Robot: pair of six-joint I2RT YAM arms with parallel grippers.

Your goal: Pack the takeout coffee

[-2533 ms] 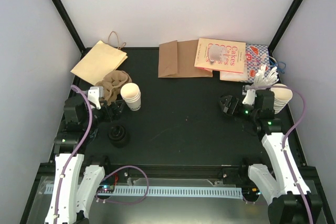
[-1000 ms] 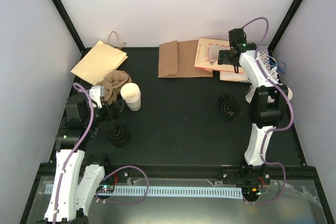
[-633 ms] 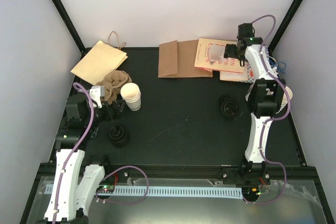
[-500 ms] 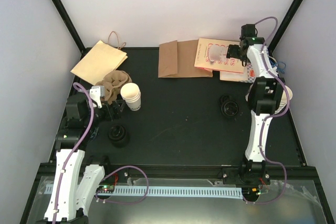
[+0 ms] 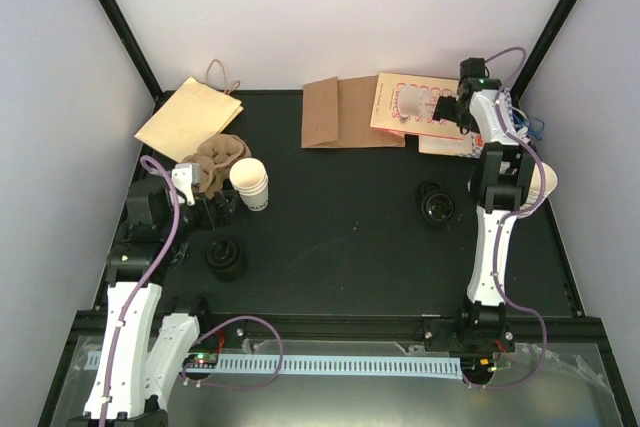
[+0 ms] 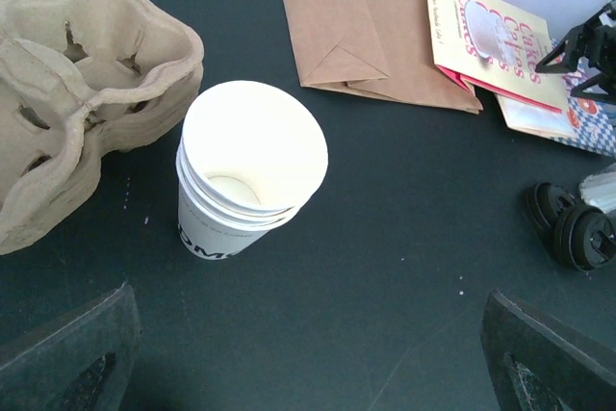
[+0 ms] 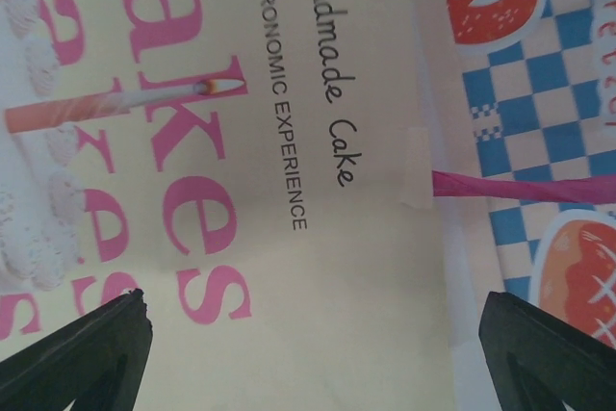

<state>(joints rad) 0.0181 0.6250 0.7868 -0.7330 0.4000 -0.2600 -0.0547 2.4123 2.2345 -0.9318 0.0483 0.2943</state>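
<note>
The takeout coffee, a small white paper cup [image 6: 241, 185] with dark print low on its side, stands upright and empty on the black table, its rim looking layered. In the top view the cup [image 5: 250, 185] is just right of my left gripper [image 5: 220, 210]. That left gripper [image 6: 308, 368] is open, its fingers [image 6: 67, 353] high above the table and short of the cup, with nothing between them. My right gripper [image 5: 446, 108] reaches to the back of the table. It hangs open close over the cream "Cakes" paper bag [image 7: 289, 267], both fingertips [image 7: 553, 353] apart and holding nothing.
A cardboard cup carrier [image 6: 77, 93] sits left of the cup. Flat brown bags [image 5: 345, 112] and a tan bag [image 5: 190, 117] lie at the back, a blue-checked bag [image 7: 539, 132] beside the Cakes bag. Black lids [image 5: 436, 204] and one lid [image 5: 225, 259] lie on the table. Stacked cups [image 5: 543, 185] stand far right.
My right arm has swung from beside the black lids to the back of the table and settled over the Cakes bag. The left arm and the cup have not moved.
</note>
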